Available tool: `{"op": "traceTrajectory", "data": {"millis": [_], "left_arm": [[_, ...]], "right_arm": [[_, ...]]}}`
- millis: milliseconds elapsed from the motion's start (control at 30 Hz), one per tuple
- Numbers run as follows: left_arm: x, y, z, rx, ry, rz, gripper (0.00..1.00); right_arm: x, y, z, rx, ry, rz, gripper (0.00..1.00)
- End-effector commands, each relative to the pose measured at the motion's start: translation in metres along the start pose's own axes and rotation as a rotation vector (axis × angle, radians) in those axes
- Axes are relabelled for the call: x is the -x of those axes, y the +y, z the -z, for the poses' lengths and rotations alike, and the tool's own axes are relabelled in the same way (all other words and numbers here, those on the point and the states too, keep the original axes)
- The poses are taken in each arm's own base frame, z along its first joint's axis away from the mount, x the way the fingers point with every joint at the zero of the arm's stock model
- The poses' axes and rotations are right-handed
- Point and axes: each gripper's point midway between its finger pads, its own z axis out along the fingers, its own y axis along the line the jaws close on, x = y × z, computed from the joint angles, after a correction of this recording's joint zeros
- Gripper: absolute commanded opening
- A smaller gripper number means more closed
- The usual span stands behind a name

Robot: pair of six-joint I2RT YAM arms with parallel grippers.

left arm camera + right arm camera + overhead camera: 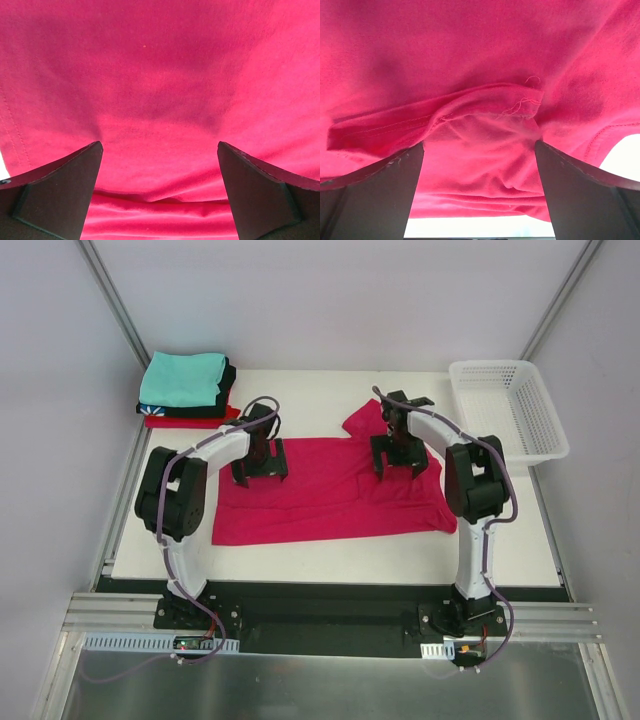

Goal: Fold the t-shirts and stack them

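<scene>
White bench (300, 562) fills the top view, w/ 1 pink tee (330, 498) spread flat mid-bench, one sleeve poking toward the far side at right, right edge rumpled. 2 arms, left arm (180, 495) and right arm (472, 480), each bend over the tee from the near edge. 1 white mesh basket (490, 365) sits at the far-right corner, well apart from the pink tee, its mesh floor in plain sight. Far-left corner holds 1 stack of 3 folded tees: teal tee (182, 378) on top, black tee (226, 380) under it, red tee (190, 422) at the bottom, so 4 tees total. Left fingers (261, 476) stand wide apart over the tee's left part, nothing pinched. Right fingers (400, 468) are also wide apart, a loose fold lying btwn them, not clamped. Stack + basket appear in the top view only. Wrist cams show just pink cloth up close: left wrist smooth fabric, right wrist a stitched hem (445, 112) w/ a stray thread (532, 80) and slivers of white bench.
</scene>
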Motion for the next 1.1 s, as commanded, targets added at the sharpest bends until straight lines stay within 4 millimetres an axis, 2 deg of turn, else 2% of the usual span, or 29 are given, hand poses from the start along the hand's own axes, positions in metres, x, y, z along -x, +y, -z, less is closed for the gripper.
{"op": "traceTrajectory", "data": {"millis": [0, 167, 233, 267, 367, 433, 467, 500, 667, 867, 967, 1067], "left_arm": [[-0.004, -0.002, 0.004, -0.025, 0.047, -0.005, 0.99], [-0.019, 0.005, -0.002, -0.011, 0.078, 0.007, 0.99], [-0.028, 0.009, -0.004, -0.013, 0.081, 0.015, 0.99], [-0.038, 0.015, -0.005, -0.005, 0.094, 0.015, 0.99], [-0.044, 0.021, -0.001, -0.003, 0.076, 0.022, 0.99], [-0.054, 0.029, 0.002, 0.007, 0.066, 0.027, 0.99], [-0.066, 0.036, 0.0, 0.022, 0.083, 0.028, 0.99], [-0.065, 0.037, 0.006, 0.016, 0.063, 0.035, 0.99], [-0.089, 0.051, 0.012, 0.026, 0.066, 0.054, 0.99], [-0.1, 0.058, 0.021, 0.021, 0.043, 0.059, 0.99], [-0.098, 0.057, 0.026, 0.007, 0.027, 0.064, 0.99], [-0.091, 0.053, 0.033, -0.013, 0.002, 0.061, 0.99]], "right_arm": [[0.002, -0.003, 0.007, 0.012, 0.014, -0.01, 0.98], [-0.019, -0.005, -0.003, 0.022, 0.042, -0.02, 0.99], [-0.026, -0.006, -0.003, 0.024, 0.045, -0.026, 0.99], [-0.035, -0.005, -0.007, 0.027, 0.061, -0.023, 0.99], [-0.051, -0.008, -0.01, 0.022, 0.077, -0.022, 1.0], [-0.058, -0.01, -0.007, 0.013, 0.073, -0.018, 1.0], [-0.061, -0.01, -0.007, 0.012, 0.071, -0.015, 1.0], [-0.071, -0.01, -0.01, 0.005, 0.088, -0.01, 0.96], [-0.087, -0.008, -0.003, -0.017, 0.089, 0.01, 0.96], [-0.114, 0.0, 0.003, -0.043, 0.095, 0.034, 0.96], [-0.118, 0.005, 0.012, -0.036, 0.067, 0.019, 0.96], [-0.111, 0.007, 0.028, -0.038, 0.031, 0.021, 0.96]]}}
